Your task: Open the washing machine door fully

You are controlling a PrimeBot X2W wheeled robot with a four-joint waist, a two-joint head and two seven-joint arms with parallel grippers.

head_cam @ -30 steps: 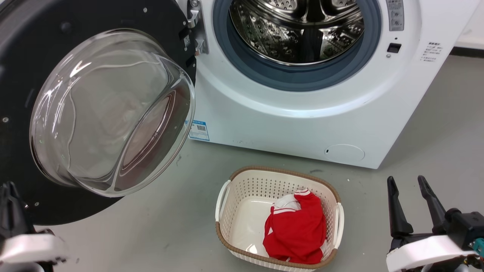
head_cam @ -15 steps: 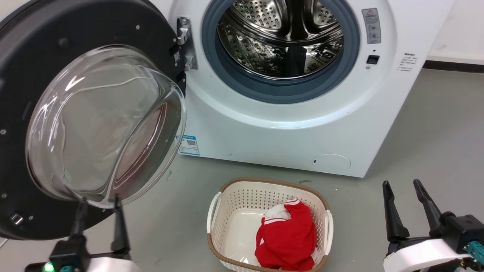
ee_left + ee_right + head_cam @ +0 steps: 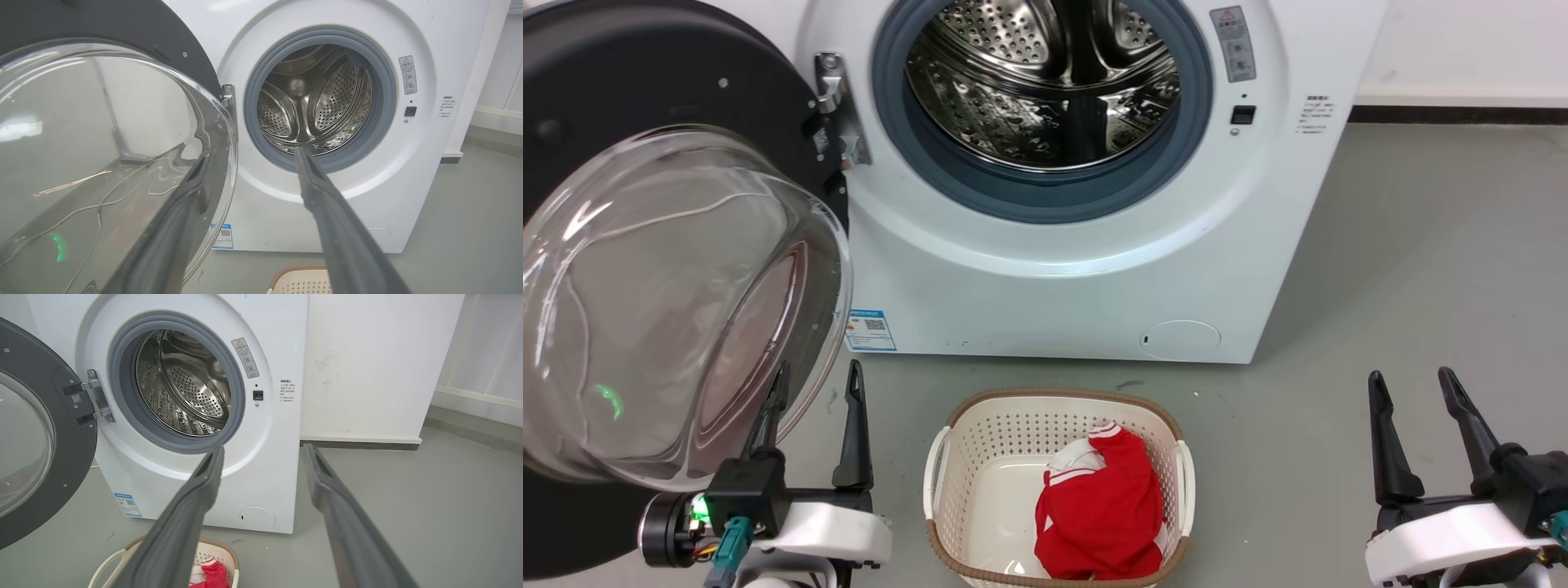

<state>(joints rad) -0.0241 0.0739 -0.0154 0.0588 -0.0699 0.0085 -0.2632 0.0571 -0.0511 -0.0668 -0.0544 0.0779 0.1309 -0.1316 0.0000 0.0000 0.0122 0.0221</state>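
The left claw (image 3: 817, 377) has risen beside the washing machine door (image 3: 621, 90), spread wide and empty; the right claw (image 3: 1411, 380) likewise.

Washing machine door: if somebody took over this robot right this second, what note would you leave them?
Left gripper: open, holding nothing, fingers up beside the glass bowl of the washing machine door; touching or not, cannot tell.
Right gripper: open, empty, low at the right, apart from everything.
Washing machine: drum mouth fully uncovered; door swung wide to the left on its hinge.
Laundry basket in front of it, red garment inside.
Done: door looks open. Left: perhaps a last nudge if the hinge allows more.
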